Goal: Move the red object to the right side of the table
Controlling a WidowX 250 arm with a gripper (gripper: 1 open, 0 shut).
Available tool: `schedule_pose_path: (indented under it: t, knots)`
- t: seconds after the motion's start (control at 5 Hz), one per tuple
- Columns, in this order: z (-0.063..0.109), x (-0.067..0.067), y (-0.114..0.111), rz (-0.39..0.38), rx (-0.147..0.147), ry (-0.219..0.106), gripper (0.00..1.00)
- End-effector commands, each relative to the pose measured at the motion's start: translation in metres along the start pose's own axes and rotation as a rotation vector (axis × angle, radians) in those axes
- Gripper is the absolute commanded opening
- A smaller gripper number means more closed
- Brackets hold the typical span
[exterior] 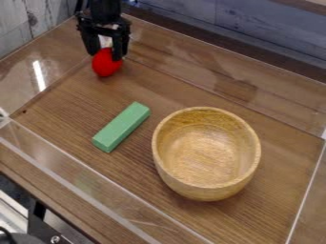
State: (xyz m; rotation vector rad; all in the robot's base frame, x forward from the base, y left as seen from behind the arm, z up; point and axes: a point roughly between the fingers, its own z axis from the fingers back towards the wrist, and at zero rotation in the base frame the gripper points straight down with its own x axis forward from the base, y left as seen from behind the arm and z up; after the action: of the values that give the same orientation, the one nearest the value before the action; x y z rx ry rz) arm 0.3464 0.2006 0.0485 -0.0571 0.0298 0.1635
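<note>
In the upper left of the frame the gripper (103,46) hung straight down with its jaws spread wide around the top of the red object (107,65), which lay on the table (192,86), apparently so the fingers could close on it for a grasp.

The red object (106,64) lies at the table's (242,95) far left, under the gripper (103,45). The block (121,127) sits nearer, the bowl (207,152) to its right.
</note>
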Motion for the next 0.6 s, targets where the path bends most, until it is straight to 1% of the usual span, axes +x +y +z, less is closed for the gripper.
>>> schedule_pose_path:
  t: [0.0,0.2,0.4]
  knots:
    - [0.022,0.006,0.011,-0.04,0.023,-0.061,1.0]
    - [0.018,0.009,0.013,0.002,0.024,-0.062,0.0]
    - [0.037,0.007,-0.006,-0.038,0.019,-0.092,0.0]
